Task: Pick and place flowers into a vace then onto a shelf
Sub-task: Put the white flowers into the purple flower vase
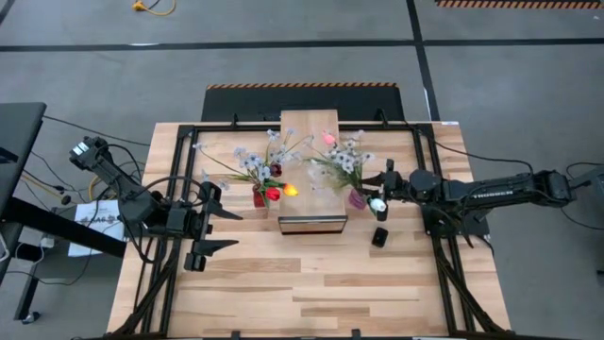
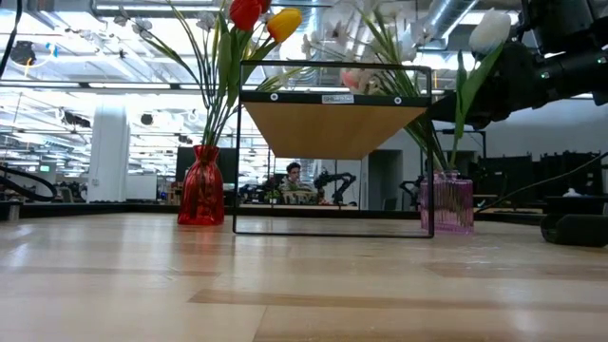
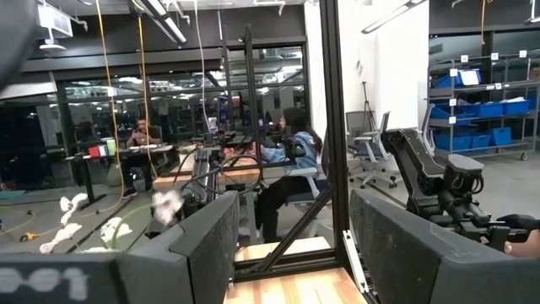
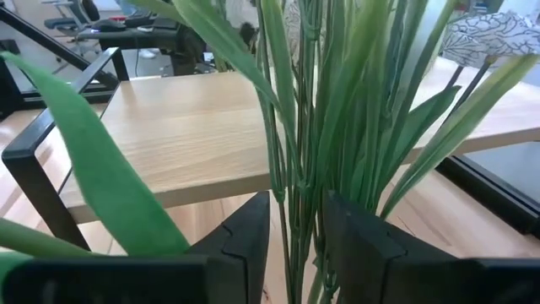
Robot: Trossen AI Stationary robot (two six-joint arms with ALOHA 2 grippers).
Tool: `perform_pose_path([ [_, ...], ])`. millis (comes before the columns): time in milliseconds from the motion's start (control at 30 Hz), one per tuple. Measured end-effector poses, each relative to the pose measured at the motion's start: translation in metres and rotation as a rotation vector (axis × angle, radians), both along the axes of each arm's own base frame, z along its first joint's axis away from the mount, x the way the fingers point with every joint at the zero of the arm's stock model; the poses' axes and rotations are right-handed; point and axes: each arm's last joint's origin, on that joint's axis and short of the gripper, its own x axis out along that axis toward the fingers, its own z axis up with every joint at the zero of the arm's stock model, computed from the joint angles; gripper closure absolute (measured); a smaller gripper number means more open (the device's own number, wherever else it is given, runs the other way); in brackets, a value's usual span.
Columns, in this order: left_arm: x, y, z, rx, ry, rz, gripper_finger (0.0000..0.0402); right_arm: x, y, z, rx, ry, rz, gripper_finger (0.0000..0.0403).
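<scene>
**Green stems between the right gripper's parted fingers beside the shelf**

Green stems (image 4: 297, 169) are seen in the right wrist view running up through the narrow gap between the right gripper's (image 4: 295, 232) two dark fingers; the fingers stand slightly apart, and whether they press the stems cannot be told. A white tulip (image 1: 377, 204) shows just at that gripper in the high view, close to the pink vase (image 1: 357, 198), which stands on the table (image 1: 311, 293) at the right side of the shelf (image 1: 310, 127). In the low view the pink vase (image 2: 446, 202) is seen just outside the shelf's black frame (image 2: 332, 228), with the white tulip head (image 2: 490, 30) above it against the arm. A red vase (image 2: 200, 186) with red and yellow tulips (image 2: 266, 19) stands at the frame's other side. The blossoms at the top are cut off by the picture's edge.

The left gripper (image 1: 215, 229) is held over the table's left part, well apart from the flowers, its fingers wide and empty. A seated person (image 2: 293, 180) is made out in the room behind.
</scene>
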Motion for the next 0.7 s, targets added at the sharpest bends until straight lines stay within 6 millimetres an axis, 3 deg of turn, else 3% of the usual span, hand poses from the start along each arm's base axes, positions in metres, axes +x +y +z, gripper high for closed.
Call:
perform_pose_path([
  [700,0.0000,0.0000,0.0000,0.000,0.000,0.001,0.0184,0.0008,0.0002,-0.0004,-0.100,0.022,0.025,0.0295],
])
